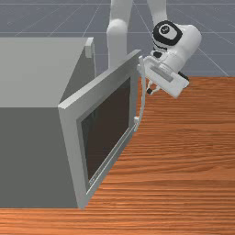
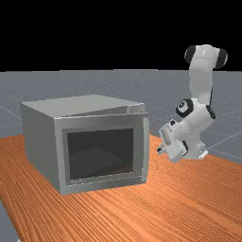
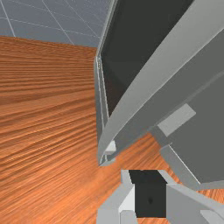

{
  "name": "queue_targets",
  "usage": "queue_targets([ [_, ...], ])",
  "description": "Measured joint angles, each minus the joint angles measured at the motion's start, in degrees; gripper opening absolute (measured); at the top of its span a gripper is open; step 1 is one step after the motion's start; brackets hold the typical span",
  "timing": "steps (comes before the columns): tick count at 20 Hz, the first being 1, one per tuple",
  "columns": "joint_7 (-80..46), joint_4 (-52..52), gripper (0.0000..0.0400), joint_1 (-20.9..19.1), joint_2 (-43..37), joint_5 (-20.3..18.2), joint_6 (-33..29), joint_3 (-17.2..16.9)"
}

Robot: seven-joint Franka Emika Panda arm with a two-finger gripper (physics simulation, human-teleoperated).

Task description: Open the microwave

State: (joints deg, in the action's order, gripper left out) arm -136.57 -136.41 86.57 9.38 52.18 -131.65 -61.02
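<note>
The gripper (image 1: 150,87) is just right of the microwave door's handle (image 1: 143,96) in the front view, near its upper part; whether they touch I cannot tell. The grey microwave (image 1: 32,73) has its door (image 1: 73,133) ajar, swung outward at the handle side. A narrow gap separates that side from the body. In the far view the gripper (image 2: 161,150) hangs right of the microwave (image 2: 40,137). The wrist view has the gripper (image 3: 149,175) near one end of the curved handle (image 3: 153,74), with the microwave body (image 3: 201,148) beyond the gap.
The wooden table (image 1: 183,179) runs below and right of the microwave in the front view. The dark door window (image 2: 101,152) faces outward. A raised block (image 1: 89,47) stands at the body's front edge, and grey floor lies past the table.
</note>
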Motion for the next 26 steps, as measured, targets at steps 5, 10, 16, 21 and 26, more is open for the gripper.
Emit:
queue_targets([
  [5, 0.37, -6.48, 0.0000, 1.98, -9.74, 8.55, 1.71, -0.50],
  [10, 0.49, -10.39, 0.0000, 1.13, -16.19, 13.94, 2.54, -0.12],
  [16, 21.65, -13.28, 0.0000, 2.39, -24.81, 7.61, 3.79, -5.11],
  [21, 31.38, -14.35, 0.0000, 0.04, -34.07, 5.37, 7.74, -5.46],
  [26, 37.36, -14.37, 0.0000, 0.73, -38.98, 0.18, 8.78, -7.33],
])
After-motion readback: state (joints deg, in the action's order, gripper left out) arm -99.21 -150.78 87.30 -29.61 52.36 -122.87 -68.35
